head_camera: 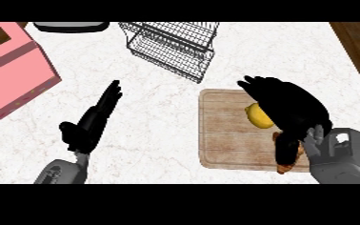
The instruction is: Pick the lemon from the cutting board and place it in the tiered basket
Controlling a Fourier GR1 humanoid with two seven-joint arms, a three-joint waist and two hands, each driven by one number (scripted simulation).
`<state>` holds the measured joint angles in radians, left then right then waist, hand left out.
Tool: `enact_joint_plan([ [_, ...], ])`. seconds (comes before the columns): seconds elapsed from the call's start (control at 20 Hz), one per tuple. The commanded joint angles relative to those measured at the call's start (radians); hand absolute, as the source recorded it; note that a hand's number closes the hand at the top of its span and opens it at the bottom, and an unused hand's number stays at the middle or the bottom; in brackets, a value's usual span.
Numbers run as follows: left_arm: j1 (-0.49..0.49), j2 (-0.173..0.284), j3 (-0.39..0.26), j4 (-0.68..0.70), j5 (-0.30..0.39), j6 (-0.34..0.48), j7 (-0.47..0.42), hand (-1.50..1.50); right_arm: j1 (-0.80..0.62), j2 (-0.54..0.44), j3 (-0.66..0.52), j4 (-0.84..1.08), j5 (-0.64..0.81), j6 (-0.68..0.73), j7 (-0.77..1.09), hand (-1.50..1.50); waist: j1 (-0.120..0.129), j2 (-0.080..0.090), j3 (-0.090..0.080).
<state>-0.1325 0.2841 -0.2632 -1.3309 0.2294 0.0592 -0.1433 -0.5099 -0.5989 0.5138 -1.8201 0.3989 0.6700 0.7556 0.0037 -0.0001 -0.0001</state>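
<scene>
Two robot hands show: the left robot hand (90,119) hovers edge-on with straight fingers above the counter (141,124). Further right stands the tiered basket (172,45); nearer, the right robot hand (288,107) curls over the lemon (259,116) on the cutting board (225,133).

The yellow lemon (258,116) lies on the wooden cutting board (228,133), near its middle, partly hidden. The black wire tiered basket (172,45) stands on the counter beyond the board's upper left corner, apart from it.
</scene>
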Motion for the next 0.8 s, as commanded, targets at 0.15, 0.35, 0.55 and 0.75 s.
enact_joint_plan([
  [0.15,0.044,-0.020,0.022,-0.066,-0.036,-0.016,0.028,0.00,0.121,0.025,-0.021,0.077,0.180,-0.058,-0.195,-1.50,-0.001,0.000,0.000],
  [0.35,0.039,-0.002,0.054,-0.049,-0.039,-0.065,0.028,0.00,0.126,0.055,-0.056,0.185,0.252,-0.095,-0.245,-1.50,0.000,0.000,0.000],
  [0.55,0.009,-0.050,0.062,-0.015,-0.072,-0.047,0.045,0.00,0.118,0.089,-0.068,0.306,0.334,-0.128,-0.329,-1.50,0.002,0.001,0.000],
  [0.75,0.067,-0.057,0.067,-0.148,-0.089,-0.049,0.100,0.00,0.145,0.129,-0.104,0.291,0.370,-0.085,-0.350,-1.50,0.002,-0.001,0.000],
])
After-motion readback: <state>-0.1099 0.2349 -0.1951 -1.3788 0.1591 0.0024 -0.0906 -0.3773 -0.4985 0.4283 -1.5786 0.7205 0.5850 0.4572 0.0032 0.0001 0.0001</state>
